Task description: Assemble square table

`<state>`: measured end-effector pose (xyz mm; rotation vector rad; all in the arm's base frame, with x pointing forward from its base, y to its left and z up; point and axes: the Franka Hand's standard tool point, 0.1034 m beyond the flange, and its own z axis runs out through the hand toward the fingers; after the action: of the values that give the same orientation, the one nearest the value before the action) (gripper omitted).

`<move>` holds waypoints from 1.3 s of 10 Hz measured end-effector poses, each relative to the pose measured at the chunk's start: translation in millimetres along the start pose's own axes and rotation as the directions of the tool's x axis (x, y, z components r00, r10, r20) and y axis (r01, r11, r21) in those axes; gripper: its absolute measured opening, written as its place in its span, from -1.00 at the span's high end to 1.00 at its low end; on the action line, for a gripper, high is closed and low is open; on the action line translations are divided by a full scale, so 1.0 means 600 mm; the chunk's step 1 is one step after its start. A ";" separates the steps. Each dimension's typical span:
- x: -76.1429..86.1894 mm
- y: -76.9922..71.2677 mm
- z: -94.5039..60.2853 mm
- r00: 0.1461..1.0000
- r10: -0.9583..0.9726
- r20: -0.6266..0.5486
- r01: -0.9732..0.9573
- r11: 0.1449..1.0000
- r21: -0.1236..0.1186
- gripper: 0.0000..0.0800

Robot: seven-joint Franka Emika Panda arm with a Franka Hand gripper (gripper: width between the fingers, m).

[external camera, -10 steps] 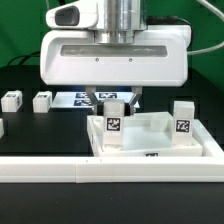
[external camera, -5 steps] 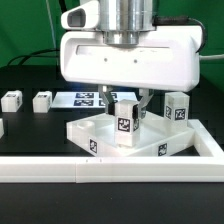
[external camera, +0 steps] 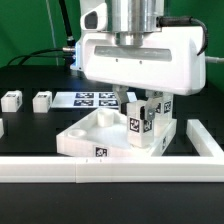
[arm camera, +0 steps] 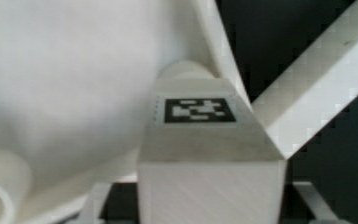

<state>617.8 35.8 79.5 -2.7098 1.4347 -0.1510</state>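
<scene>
The square table's white slab (external camera: 92, 137) lies rim-up on the black table, turned so a corner faces the front. A short white tagged leg (external camera: 137, 127) stands upright in its near right corner socket. My gripper (external camera: 137, 106) is directly above that leg and shut on it. A second tagged leg (external camera: 162, 110) stands on the slab just behind. In the wrist view the held leg (arm camera: 202, 150) fills the middle between my fingers (arm camera: 311, 198), with the slab's rim (arm camera: 51, 90) beside it. Two loose legs (external camera: 11, 100) (external camera: 41, 100) lie at the exterior view's left.
The marker board (external camera: 93, 99) lies flat behind the slab. A long white rail fence (external camera: 50, 170) runs along the front and turns back at the exterior view's right (external camera: 205, 143), close to the slab. A green wall stands behind.
My gripper has moved toward the exterior view's right with the leg. The slab has slid and turned with it, and a corner now faces the front.
</scene>
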 end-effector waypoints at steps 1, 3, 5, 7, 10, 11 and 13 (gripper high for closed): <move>-0.004 -0.002 0.000 0.998 0.056 0.003 -0.056 0.998 0.001 0.27; -0.005 -0.003 0.001 0.997 0.080 0.008 -0.080 0.997 0.003 0.27; -0.011 -0.006 0.001 1.000 0.024 0.009 -0.024 1.000 0.005 -0.45; -0.019 -0.010 0.001 0.990 -0.140 0.011 0.140 0.990 0.008 -0.58; -0.028 -0.015 0.002 0.893 -0.451 0.011 0.451 0.893 0.015 -0.62; -0.032 -0.017 0.002 0.854 -0.520 0.010 0.520 0.854 0.014 -0.62; -0.034 -0.019 0.003 0.767 -0.641 0.009 0.641 0.767 0.015 -0.62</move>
<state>615.6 59.2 78.1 -3.0575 0.4257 -0.1708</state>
